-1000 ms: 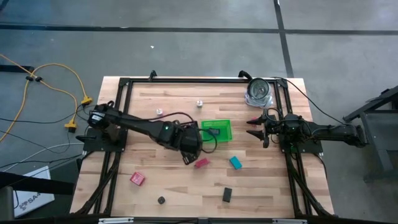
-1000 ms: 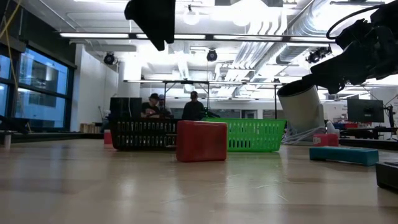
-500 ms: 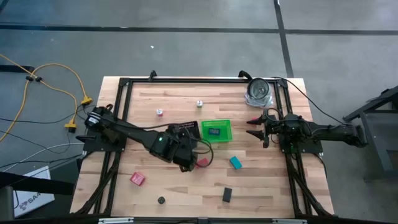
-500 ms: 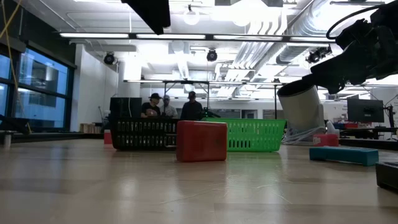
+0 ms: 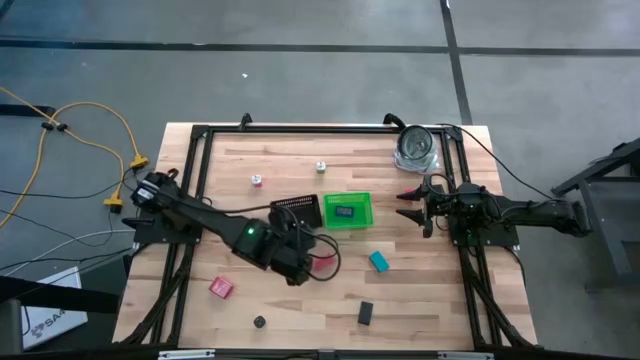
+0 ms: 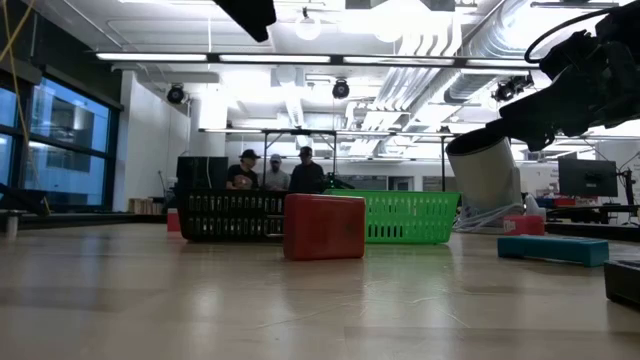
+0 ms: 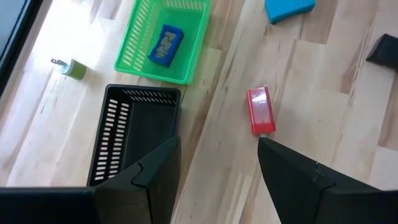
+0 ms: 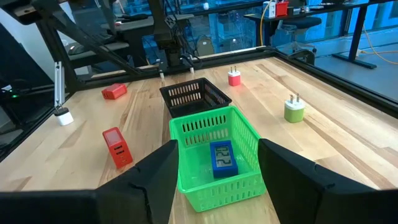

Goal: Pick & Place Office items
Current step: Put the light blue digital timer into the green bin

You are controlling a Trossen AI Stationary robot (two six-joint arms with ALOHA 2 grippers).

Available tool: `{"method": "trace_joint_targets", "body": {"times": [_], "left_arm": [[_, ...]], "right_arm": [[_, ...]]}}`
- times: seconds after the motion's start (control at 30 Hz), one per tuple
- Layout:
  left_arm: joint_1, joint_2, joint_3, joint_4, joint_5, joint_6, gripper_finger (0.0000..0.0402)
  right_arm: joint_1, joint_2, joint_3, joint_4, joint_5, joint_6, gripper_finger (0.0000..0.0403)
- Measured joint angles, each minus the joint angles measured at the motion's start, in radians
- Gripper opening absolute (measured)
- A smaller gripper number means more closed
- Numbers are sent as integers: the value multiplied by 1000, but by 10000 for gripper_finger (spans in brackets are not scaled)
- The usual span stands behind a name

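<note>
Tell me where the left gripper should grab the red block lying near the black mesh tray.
Grip the red block across its two long sides, near the middle, coming straight down. It lies flat, narrow and elongated, clear of the black mesh tray, and the open left gripper probably spans that width.

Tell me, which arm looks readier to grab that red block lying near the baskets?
The left, I'd say. Its open gripper hangs right above the red block, which lies just ahead of its fingers. The right gripper waits at the table's right side, with the green basket ahead of it and the block off to one side.
</note>
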Motion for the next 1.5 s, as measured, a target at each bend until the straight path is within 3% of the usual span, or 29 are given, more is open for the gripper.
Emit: {"method": "trace_joint_targets", "body": {"times": [0.33,0.73,1.1,1.5], "left_arm": [[0,-123,-195,144,9,-19,204],[-7,-222,-354,140,14,-221,204],[-93,-235,-404,158,36,-273,204],[-196,-219,-404,98,39,-456,204]], "right_arm": [[0,0,0,0,0,0,207],[0,0,0,0,0,0,207],[0,0,0,0,0,0,207],[0,0,0,0,0,0,207]]}}
